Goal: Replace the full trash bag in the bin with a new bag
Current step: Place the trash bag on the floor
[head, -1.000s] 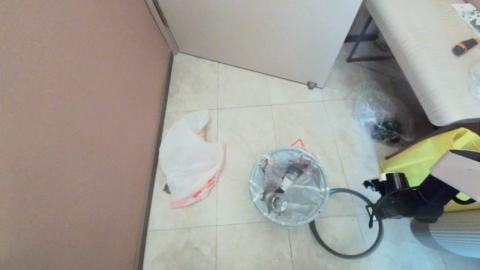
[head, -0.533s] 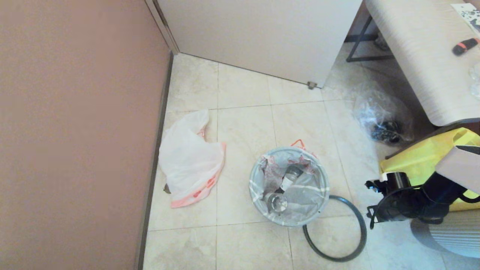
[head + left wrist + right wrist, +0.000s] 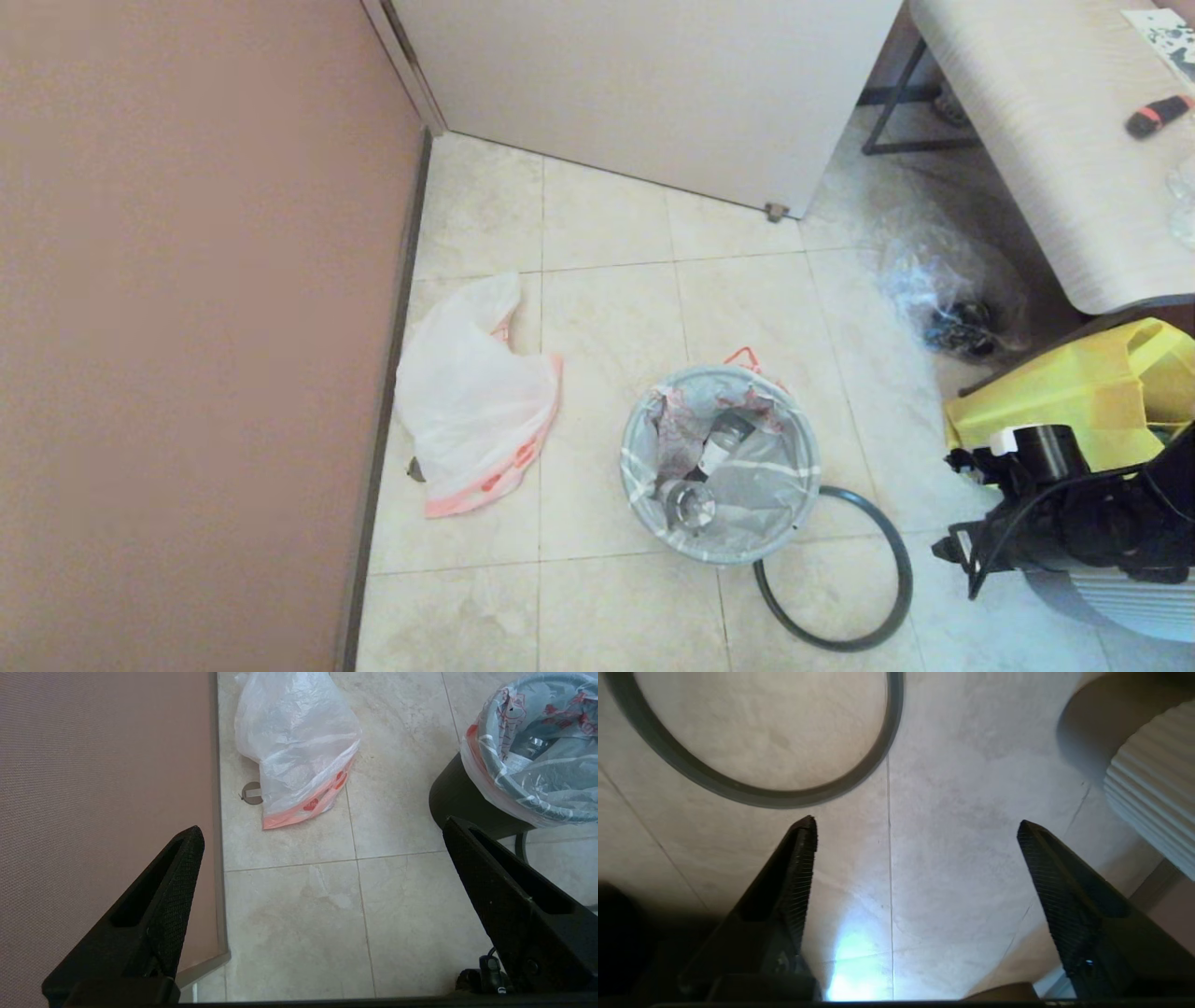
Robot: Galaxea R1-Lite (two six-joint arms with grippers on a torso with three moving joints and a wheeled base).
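The hoop (image 3: 834, 569) has been dropped on the floor against the bin (image 3: 720, 464); the right gripper (image 3: 971, 560) has backed off. The full bag (image 3: 709, 448) sits inside, to lift next.

Left gripper (image 3: 322, 868) parked, jaws released, new bag (image 3: 299, 742) ahead.

Right jaws released, empty.

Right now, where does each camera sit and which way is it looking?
Head: high up, facing down at the floor, the bin and the hoop; right gripper shows.
Left wrist: behind open fingers, facing the new bag and bin.
Right wrist: behind open fingers, facing tiles and hoop.
Head and right wrist share the hoop.
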